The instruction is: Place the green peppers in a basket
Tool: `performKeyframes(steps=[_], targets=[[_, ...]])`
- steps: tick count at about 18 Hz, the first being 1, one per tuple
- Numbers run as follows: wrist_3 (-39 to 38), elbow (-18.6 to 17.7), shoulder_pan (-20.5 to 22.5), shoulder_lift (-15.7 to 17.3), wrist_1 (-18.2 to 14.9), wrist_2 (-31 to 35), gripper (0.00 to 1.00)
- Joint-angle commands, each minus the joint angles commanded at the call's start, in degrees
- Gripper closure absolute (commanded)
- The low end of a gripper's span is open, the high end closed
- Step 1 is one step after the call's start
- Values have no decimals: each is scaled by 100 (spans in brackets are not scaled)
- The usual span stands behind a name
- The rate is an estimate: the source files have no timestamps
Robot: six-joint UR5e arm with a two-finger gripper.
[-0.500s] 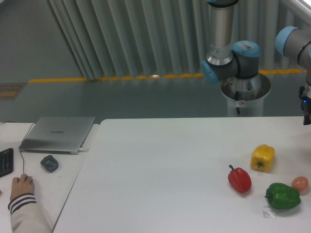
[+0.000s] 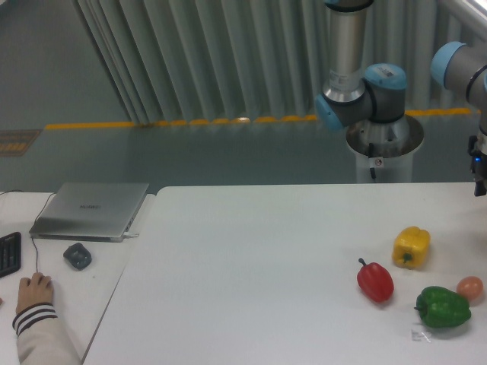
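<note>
The green pepper (image 2: 443, 307) is glossy, dark green and lumpy. It lies on the white table (image 2: 251, 266) near the front right corner. No basket shows in this view. The arm's end with the gripper (image 2: 480, 179) hangs at the right edge of the frame, well above and behind the pepper. It is cut off by the frame edge, so its fingers do not show clearly.
A red pepper (image 2: 376, 280) lies left of the green one and a yellow pepper (image 2: 411, 247) behind it. A small pinkish round fruit (image 2: 470, 287) touches the green pepper's right. A laptop (image 2: 90, 210), a mouse (image 2: 77, 255) and a person's hand (image 2: 34, 293) are at the left.
</note>
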Motion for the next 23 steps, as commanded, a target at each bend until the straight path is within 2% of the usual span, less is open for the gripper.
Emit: performKeyframes(steps=[4,10,13,15,20,23], targets=[[-367,-18,-18,26,-17,9,0],[-1976,-9,-290,-70,18,-9,0],[-2144,-9,-299,-97,359,-43,0],[-2564,52,-412,-219,483,-52,0],[-3796,359,-852,-711,1054,-26,0],[-3588,614,-1028,-1062,1326,9,0]])
